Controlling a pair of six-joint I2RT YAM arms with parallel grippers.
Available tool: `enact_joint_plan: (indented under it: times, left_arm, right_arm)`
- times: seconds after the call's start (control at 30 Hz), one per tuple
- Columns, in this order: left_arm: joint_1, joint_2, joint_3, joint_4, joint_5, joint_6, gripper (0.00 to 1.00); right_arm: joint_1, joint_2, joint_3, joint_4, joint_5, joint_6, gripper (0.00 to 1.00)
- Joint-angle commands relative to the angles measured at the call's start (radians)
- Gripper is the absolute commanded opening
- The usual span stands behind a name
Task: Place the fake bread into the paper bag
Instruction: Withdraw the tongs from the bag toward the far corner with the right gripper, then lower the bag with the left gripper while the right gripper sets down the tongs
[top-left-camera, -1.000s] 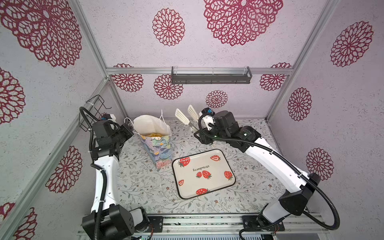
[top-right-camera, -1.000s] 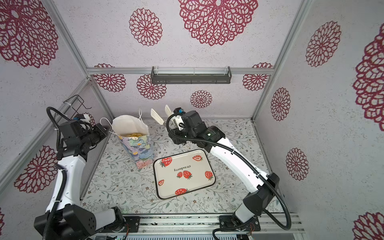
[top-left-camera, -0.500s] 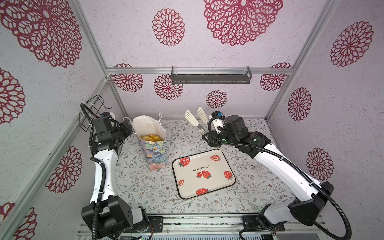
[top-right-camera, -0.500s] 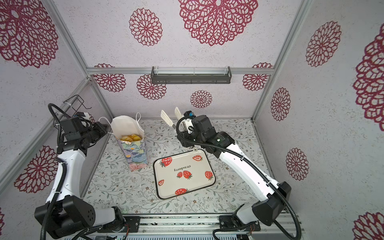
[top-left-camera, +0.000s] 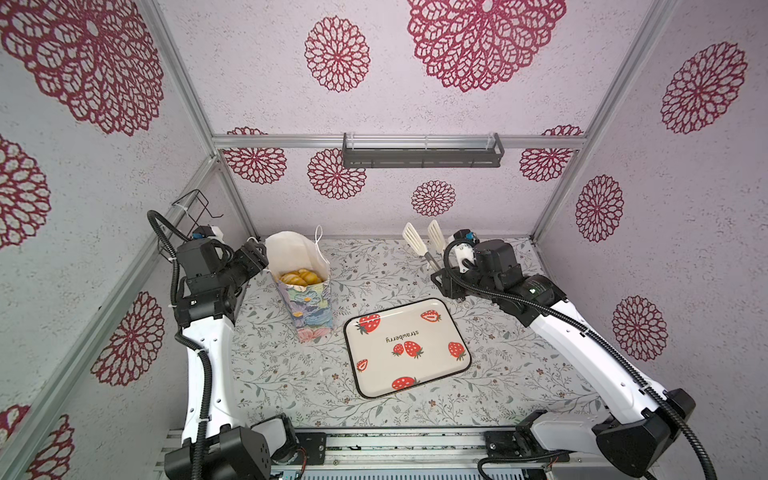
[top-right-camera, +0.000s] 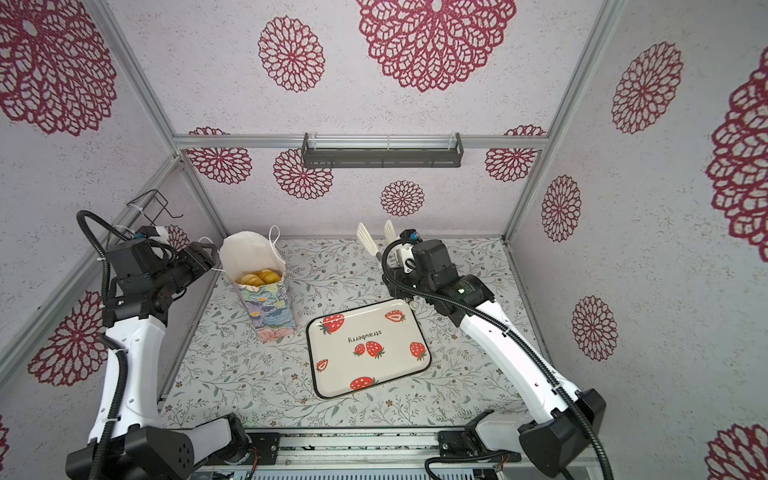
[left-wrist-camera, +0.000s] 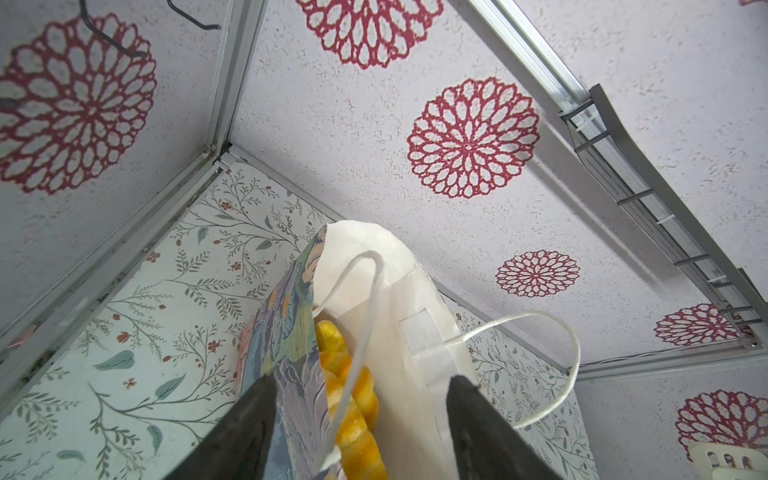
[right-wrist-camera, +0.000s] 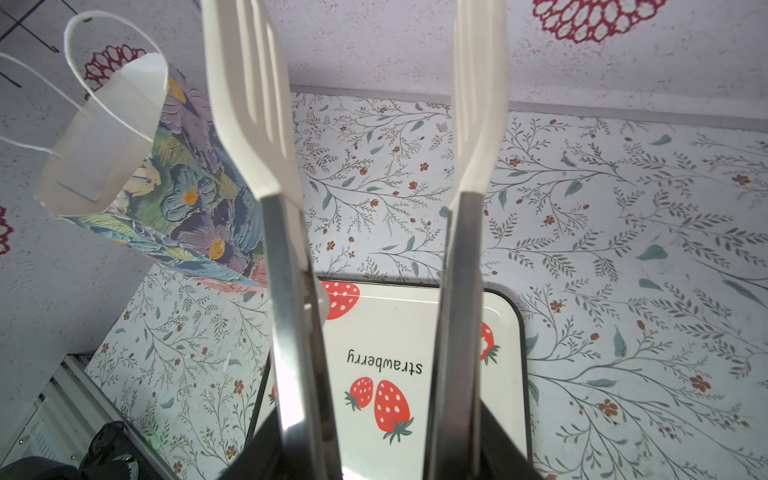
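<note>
Fake bread (top-left-camera: 300, 277), glossy orange-yellow pieces, sits inside the paper bag (top-left-camera: 311, 308), which stands upright at the back left of the floral table (top-left-camera: 503, 374). Left gripper (top-left-camera: 254, 257) is at the bag's rim; in the left wrist view its fingers (left-wrist-camera: 249, 424) are spread wide, with the bag wall and a cord handle (left-wrist-camera: 365, 332) between them and nothing pinched. Right gripper (right-wrist-camera: 380, 457) is clamped on white-tipped tongs (top-left-camera: 412, 240), heads apart and raised. Strawberry tray (top-left-camera: 415, 320) lies right of the bag.
</note>
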Motion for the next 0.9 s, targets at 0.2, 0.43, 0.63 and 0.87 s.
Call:
enact_joint_plan:
  times: [0.2,0.43,0.63,0.87]
  left_arm:
    - [0.002,-0.106,-0.04,-0.089,-0.023,0.039,0.98]
    - [-0.002,-0.192,-0.109,-0.165,-0.025,0.068,0.97]
    - [-0.021,-0.285,-0.212,-0.194,-0.029,0.074,0.98]
    - [-0.061,-0.335,-0.281,-0.254,-0.064,0.107,0.97]
  right_arm:
    - [-0.109,-0.063,-0.065,0.051,-0.002,0.043,0.51]
    - [-0.19,-0.058,-0.121,0.062,0.002,0.058,0.51]
    - [-0.255,-0.033,-0.169,0.083,-0.008,0.068,0.51]
    - [-0.325,0.026,-0.201,0.104,0.003,0.076,0.51]
